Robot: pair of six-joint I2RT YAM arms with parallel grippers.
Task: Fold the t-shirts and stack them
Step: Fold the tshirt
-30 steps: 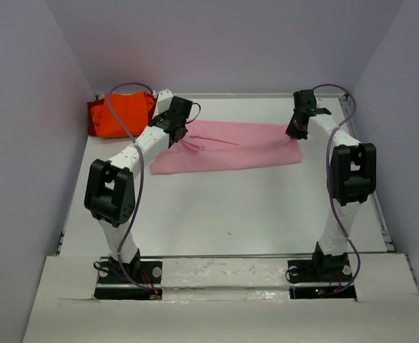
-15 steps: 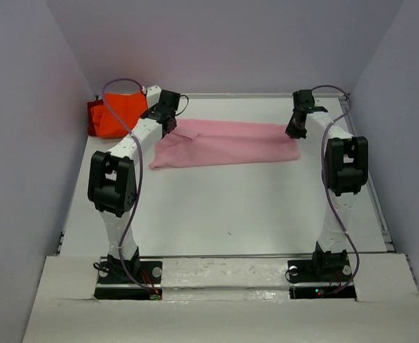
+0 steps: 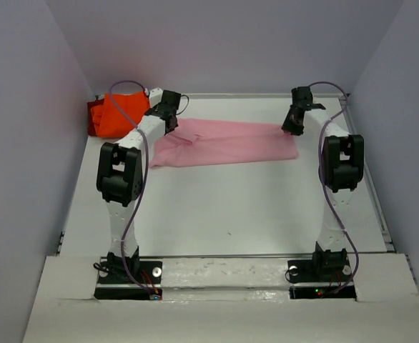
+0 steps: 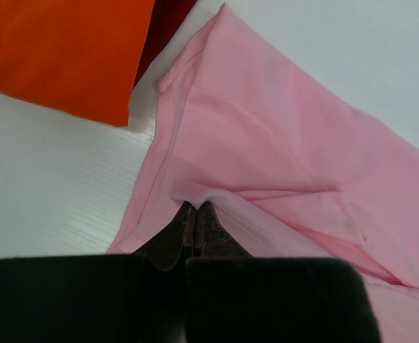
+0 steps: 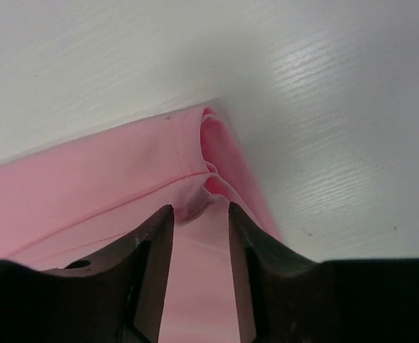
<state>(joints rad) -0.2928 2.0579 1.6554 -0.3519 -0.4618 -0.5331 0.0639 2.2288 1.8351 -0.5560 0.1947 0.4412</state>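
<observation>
Top external view: the pink t-shirt [image 3: 227,146] lies as a long, flattened band across the far half of the tabletop [image 3: 231,211], with one arm at each end. The orange t-shirts [image 3: 120,114] sit in the far left corner, just beside the pink one's left end.
Left claw [image 4: 195,214]: pressed together on a raised fold of the pink t-shirt near its left end. The cloth tents up to the tips.
Right claw [image 5: 199,225]: spread, with its tips on either side of a bunched hem at the far right corner. The cloth lies between them and does not look squeezed.
Feel of the cloth: soft, light and limp. It creases and drapes and holds no shape of its own, so a pinch probably lifts only what it catches and the rest trails behind.
Layers: the band looks doubled over, and the rolled hem at the right corner shows more than one layer. A shallow pinch may take only the top one.
Where to hold: at corners and stitched hems, where the edge is thicker and gives the claw something to bite. Holding both ends together should keep the band taut.
Likely trouble: thin cloth may slip out of a light pinch, and the fold may sag in the middle.
</observation>
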